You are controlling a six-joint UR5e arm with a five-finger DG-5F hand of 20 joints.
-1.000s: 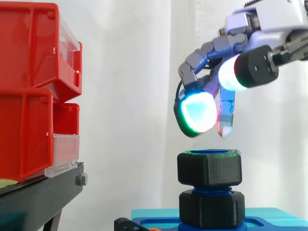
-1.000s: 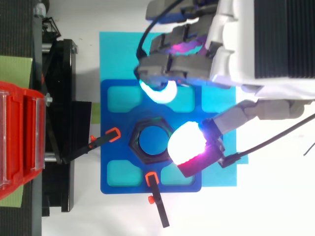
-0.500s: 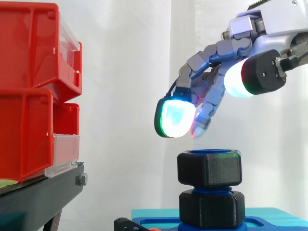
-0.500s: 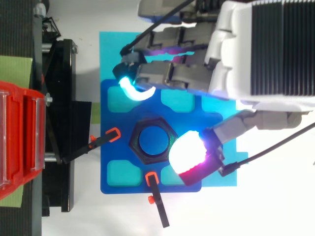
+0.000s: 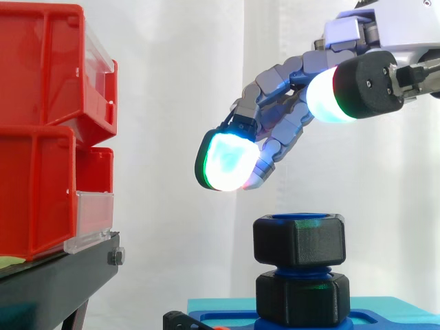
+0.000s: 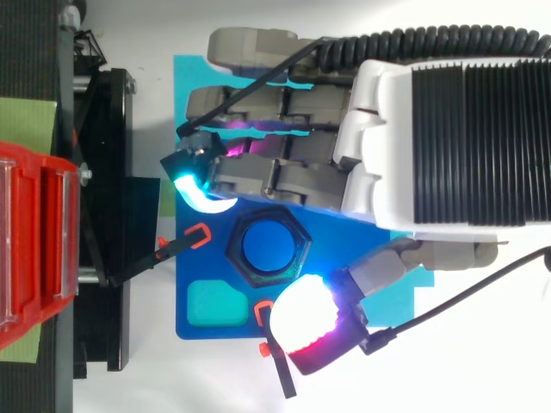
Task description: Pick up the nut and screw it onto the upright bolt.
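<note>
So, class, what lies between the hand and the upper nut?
Nothing: the side view shows a bare gap between the hand and the upper nut, white curtain behind.

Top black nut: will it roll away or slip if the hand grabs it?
Probably won't roll: the top nut has flat sides and sits around the blue bolt. It looks like stiff, chunky plastic, so likely light and hard to squash. Its smooth faces might slip a little under the hand.
</note>
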